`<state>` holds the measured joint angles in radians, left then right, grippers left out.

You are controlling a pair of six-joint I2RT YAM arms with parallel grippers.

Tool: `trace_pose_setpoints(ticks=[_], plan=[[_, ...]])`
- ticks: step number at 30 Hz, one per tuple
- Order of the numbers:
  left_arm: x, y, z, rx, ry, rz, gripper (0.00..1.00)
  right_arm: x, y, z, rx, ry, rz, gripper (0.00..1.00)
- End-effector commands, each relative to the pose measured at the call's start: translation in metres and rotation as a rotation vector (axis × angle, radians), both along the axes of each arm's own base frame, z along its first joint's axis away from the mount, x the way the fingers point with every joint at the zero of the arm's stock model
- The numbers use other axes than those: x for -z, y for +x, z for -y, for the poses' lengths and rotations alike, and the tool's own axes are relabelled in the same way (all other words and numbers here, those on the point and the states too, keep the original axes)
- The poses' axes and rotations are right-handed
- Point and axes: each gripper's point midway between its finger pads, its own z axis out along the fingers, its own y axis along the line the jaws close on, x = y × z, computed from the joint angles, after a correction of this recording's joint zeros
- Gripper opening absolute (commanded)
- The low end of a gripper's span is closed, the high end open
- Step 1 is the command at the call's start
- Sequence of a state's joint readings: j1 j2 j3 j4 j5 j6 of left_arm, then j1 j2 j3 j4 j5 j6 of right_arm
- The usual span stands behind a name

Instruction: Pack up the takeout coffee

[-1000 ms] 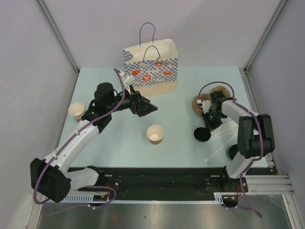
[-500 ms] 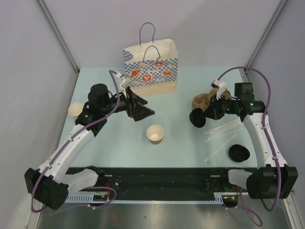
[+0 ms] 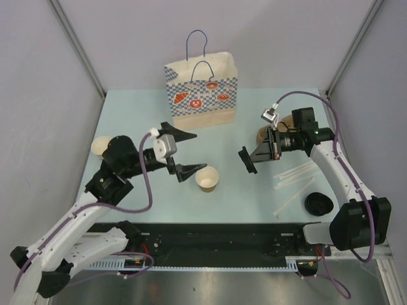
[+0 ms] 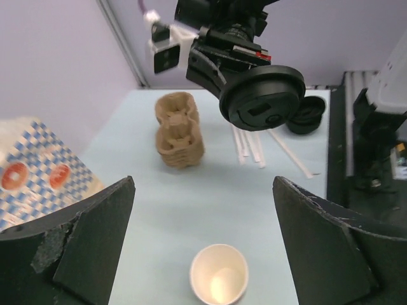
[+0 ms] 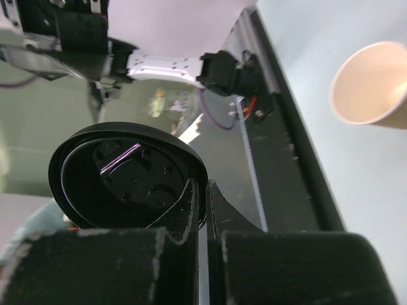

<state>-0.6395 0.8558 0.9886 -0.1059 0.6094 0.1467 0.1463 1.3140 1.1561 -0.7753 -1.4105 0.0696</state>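
The left gripper (image 3: 200,151) is spread wide with nothing between its fingers. It reaches in from the left toward the cup (image 3: 207,178), and in the top view its nearer fingertip is just beside the cup's rim; I cannot tell whether they touch. In the left wrist view the cup sits low between the two fingers.

The cup stands upright near the middle of the surface (image 3: 241,197), in front of the paper bag (image 3: 202,95) and well apart from it. Its mouth is uncovered and its pale inside shows.

The right gripper (image 3: 255,154) is closed tight on the rim of a black lid (image 4: 262,95). It holds the lid up on edge in the air, to the right of the cup and clear of it. The right wrist view shows the lid's hollow underside, with the two fingers pinched together on its edge.

A stack of pulp cup holders (image 4: 179,130) sits on the surface behind the right gripper. Several white straws (image 3: 294,178) lie loose at the right side. A second black lid (image 3: 318,203) rests flat near the front right corner, beside the straws. A stack of brown cups (image 3: 100,146) lies at the far left edge, partly hidden by the left arm. The paper bag stands upright at the back of the surface, its handles up.
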Motion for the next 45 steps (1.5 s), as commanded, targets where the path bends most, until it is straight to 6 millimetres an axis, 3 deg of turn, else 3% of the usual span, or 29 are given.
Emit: trace_pose_setpoints(ticks=[1, 5, 8, 10, 23, 29, 38, 45], plan=[[-0.008, 0.009, -0.003, -0.108, 0.080, 0.353, 0.93, -0.038, -0.041, -0.009, -0.210, 0.175, -0.157, 0.00], [-0.026, -0.007, 0.008, -0.112, 0.082, 0.637, 0.85, -0.039, -0.046, -0.013, -0.233, 0.160, -0.237, 0.00], [-0.022, -0.030, 0.028, -0.047, 0.084, 0.780, 0.77, -0.039, -0.050, -0.014, -0.240, 0.156, -0.262, 0.00], [-0.019, -0.033, 0.034, -0.037, 0.079, 0.809, 0.72, -0.039, -0.058, -0.016, -0.257, 0.156, -0.263, 0.00], [-0.012, -0.050, 0.073, 0.096, 0.049, 0.761, 0.50, -0.038, -0.072, -0.020, -0.293, 0.171, -0.188, 0.00], [-0.011, -0.056, 0.081, 0.146, 0.055, 0.741, 0.41, -0.035, -0.071, -0.021, -0.295, 0.170, -0.186, 0.00], [-0.007, -0.064, 0.087, 0.194, 0.058, 0.729, 0.38, -0.034, -0.071, -0.022, -0.301, 0.170, -0.185, 0.00], [0.001, -0.066, 0.090, 0.220, 0.087, 0.742, 0.28, -0.034, -0.074, -0.023, -0.308, 0.169, -0.189, 0.00]])
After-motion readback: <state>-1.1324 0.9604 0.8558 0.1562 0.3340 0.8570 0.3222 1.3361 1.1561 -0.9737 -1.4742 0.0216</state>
